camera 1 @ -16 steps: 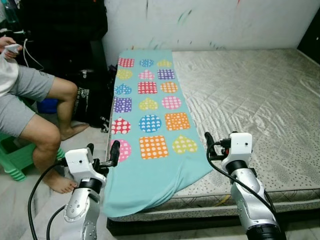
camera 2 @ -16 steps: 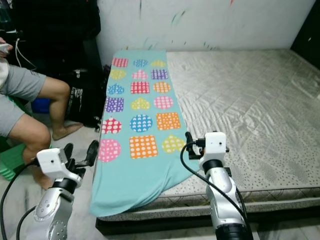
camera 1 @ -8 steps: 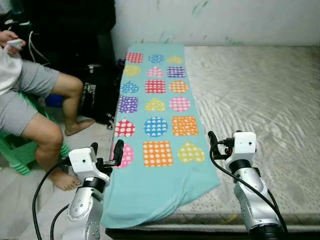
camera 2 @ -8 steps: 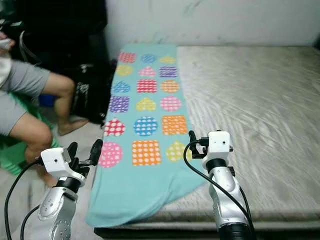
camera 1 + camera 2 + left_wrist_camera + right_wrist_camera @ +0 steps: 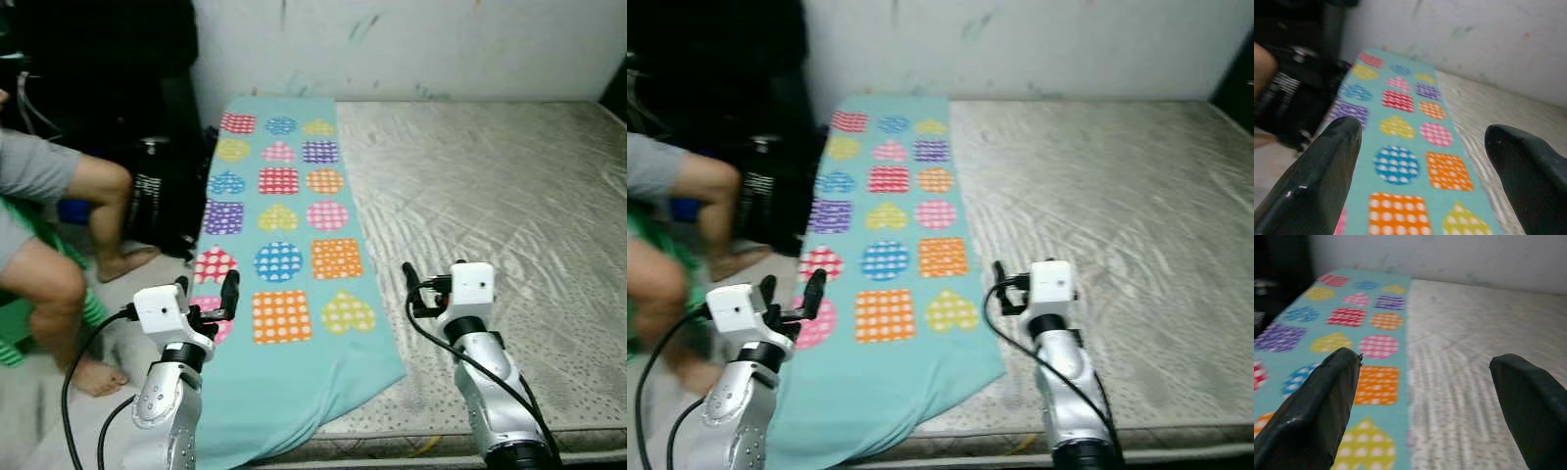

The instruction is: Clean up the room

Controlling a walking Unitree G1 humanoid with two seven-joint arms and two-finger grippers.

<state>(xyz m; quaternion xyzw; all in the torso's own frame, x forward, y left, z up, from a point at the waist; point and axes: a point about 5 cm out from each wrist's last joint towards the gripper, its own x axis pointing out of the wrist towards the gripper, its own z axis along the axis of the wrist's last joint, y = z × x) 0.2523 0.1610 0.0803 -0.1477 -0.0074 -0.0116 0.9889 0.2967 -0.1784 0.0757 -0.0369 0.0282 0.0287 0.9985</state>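
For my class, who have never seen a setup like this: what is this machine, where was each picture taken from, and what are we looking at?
This is a two-armed robot tidying a bedroom. Two pictures come from cameras in its head, looking down; two come from cameras on its wrists, looking along the black fingers. The left end effector and right end effector are both open and hold nothing. Before it lies a mattress with a turquoise blanket, patterned with dotted hearts, circles and squares, along its left side, one end hanging over the edge. A person sits at the left.
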